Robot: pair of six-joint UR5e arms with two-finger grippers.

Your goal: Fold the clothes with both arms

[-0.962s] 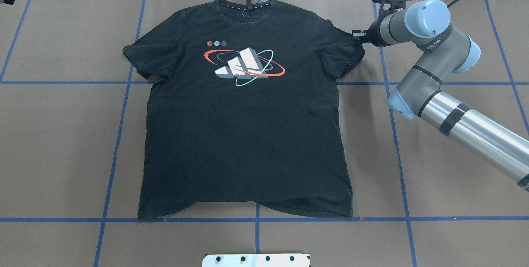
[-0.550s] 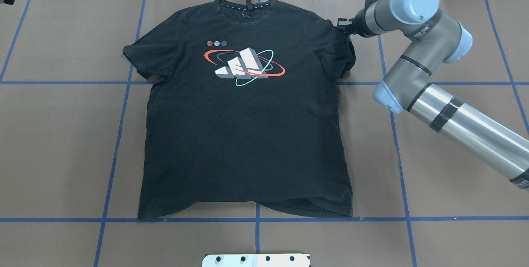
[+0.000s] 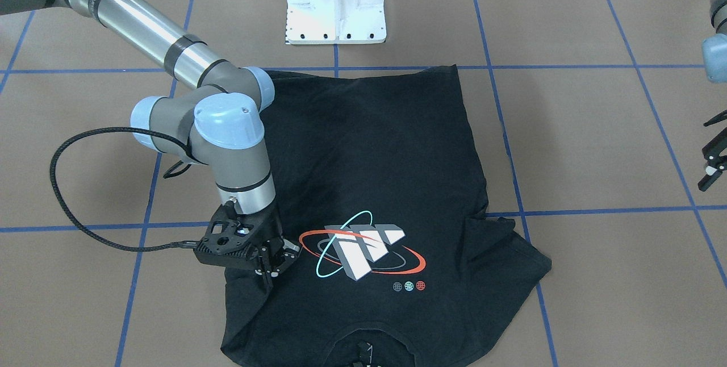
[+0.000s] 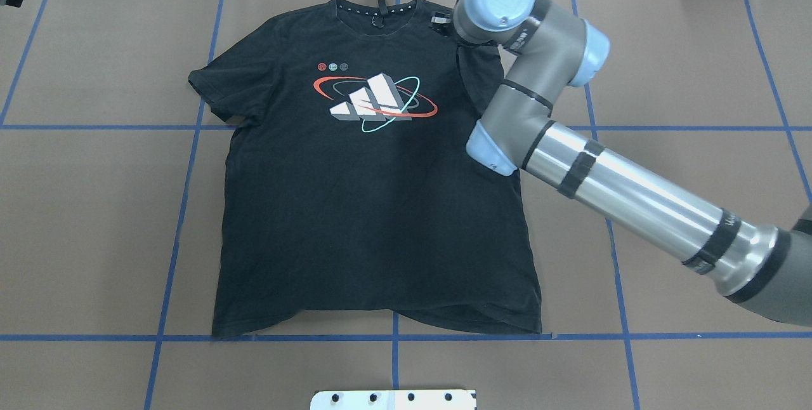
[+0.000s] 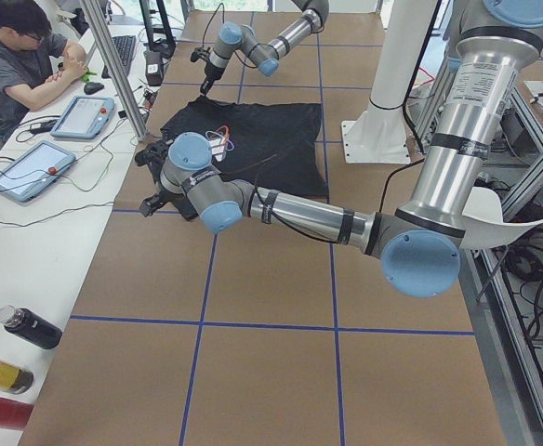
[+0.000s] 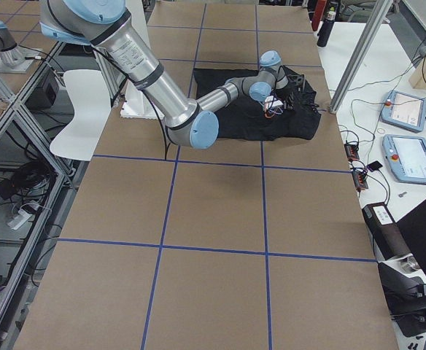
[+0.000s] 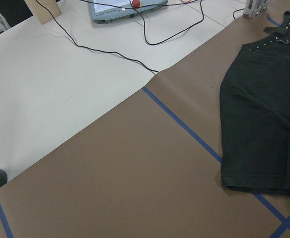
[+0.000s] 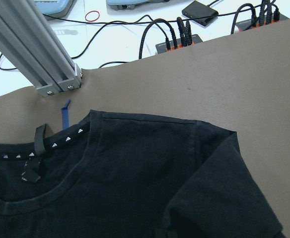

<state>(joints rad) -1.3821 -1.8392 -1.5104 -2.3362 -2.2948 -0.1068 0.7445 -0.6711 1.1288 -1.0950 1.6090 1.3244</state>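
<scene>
Right claw [image 3: 267,273] clamped tight on one sleeve [image 4: 477,77] of the black T-shirt [image 4: 374,219], with that sleeve folded in over the shoulder at the end farthest from the white mounting block [image 3: 336,9]. Otherwise flat, print up, on the brown tabletop [image 4: 95,207], hem nearest the block. Left claw [image 3: 705,157] well off to one side at the collar end, apart from the shirt, apparently spread wide, gripping nothing.

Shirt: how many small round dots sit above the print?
3, in a row on the shirt, between collar and graphic: red dot outermost, teal dot in the middle, grey dot innermost. None look hidden.
</scene>
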